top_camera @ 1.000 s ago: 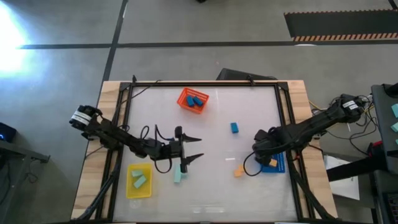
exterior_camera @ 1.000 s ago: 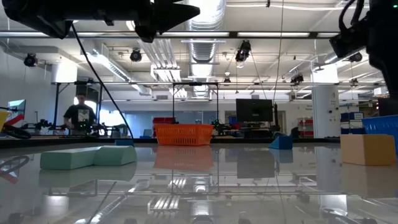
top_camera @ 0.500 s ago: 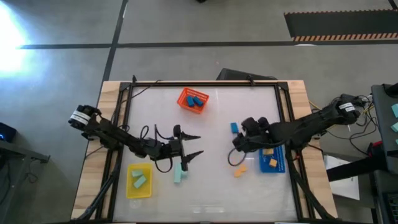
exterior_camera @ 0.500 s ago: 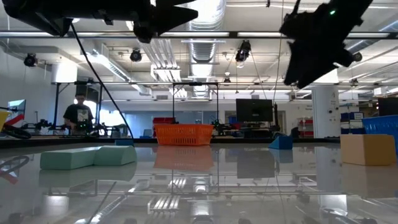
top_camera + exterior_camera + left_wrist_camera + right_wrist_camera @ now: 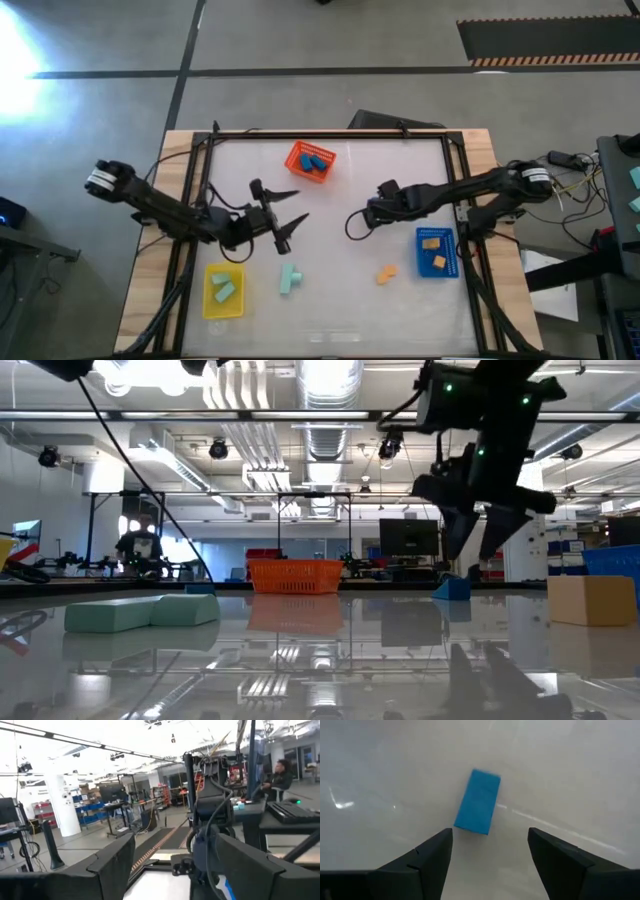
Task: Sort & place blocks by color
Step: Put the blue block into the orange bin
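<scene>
One loose blue block (image 5: 478,801) is the target of the coming move. It lies flat on the table (image 5: 400,170), just ahead of the right gripper (image 5: 490,852) and below it. In the right wrist view the block sits between the lines of the two open fingers (image 5: 427,855), slightly toward one of them, untouched. Its long axis runs roughly along the gripper's line of approach, tilted a little off it, so the fingers would close across the short sides. In the high view the right gripper (image 5: 372,212) hovers right of the table's middle and hides the block.

The left gripper (image 5: 285,222) hangs open and empty left of centre, well apart from this block. The right arm is clearly the nearer one.

Judgement: a straight descent with a small turn of the wrist should centre the block between the jaws. The orange tray (image 5: 310,161), already holding blue blocks, lies toward the far edge, so the carry runs that way.
</scene>
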`<state>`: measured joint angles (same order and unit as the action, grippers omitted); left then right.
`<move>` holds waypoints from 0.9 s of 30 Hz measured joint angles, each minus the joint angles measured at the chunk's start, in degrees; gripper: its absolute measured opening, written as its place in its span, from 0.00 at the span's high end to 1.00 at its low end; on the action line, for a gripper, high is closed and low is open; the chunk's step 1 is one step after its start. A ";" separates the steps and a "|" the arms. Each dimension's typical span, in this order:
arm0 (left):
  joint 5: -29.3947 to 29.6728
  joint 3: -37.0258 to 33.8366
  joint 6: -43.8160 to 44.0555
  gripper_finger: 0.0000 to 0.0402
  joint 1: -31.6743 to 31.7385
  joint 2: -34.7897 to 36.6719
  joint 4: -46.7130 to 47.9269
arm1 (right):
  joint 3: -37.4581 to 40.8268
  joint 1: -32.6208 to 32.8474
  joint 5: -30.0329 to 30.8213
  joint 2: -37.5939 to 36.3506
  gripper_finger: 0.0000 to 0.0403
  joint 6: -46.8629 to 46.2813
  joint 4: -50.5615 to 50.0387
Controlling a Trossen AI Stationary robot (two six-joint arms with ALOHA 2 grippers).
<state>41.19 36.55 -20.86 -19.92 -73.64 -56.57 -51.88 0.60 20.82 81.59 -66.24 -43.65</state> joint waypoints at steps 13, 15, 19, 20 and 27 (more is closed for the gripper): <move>0.09 -2.73 -0.38 0.35 0.00 6.40 3.68 | -0.24 -1.17 -2.82 8.89 0.25 -1.39 8.71; 0.02 -3.09 -0.52 0.35 0.00 7.12 3.58 | -0.24 -1.40 -2.82 9.67 0.25 -1.39 8.73; 0.02 -3.28 -0.57 0.35 0.01 7.98 3.63 | -0.28 -1.75 -2.41 10.85 0.28 -2.18 8.85; 0.02 -3.29 -0.65 0.35 0.00 8.04 3.60 | -0.30 -1.76 -2.02 11.11 0.29 -2.46 9.05; 0.02 -3.32 -1.03 0.35 0.05 8.10 3.59 | -0.33 -1.77 -1.20 11.16 0.41 -4.60 9.67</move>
<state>41.21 33.23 -21.89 -19.88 -65.54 -52.98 -52.21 -1.17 19.62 92.75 -70.84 -33.98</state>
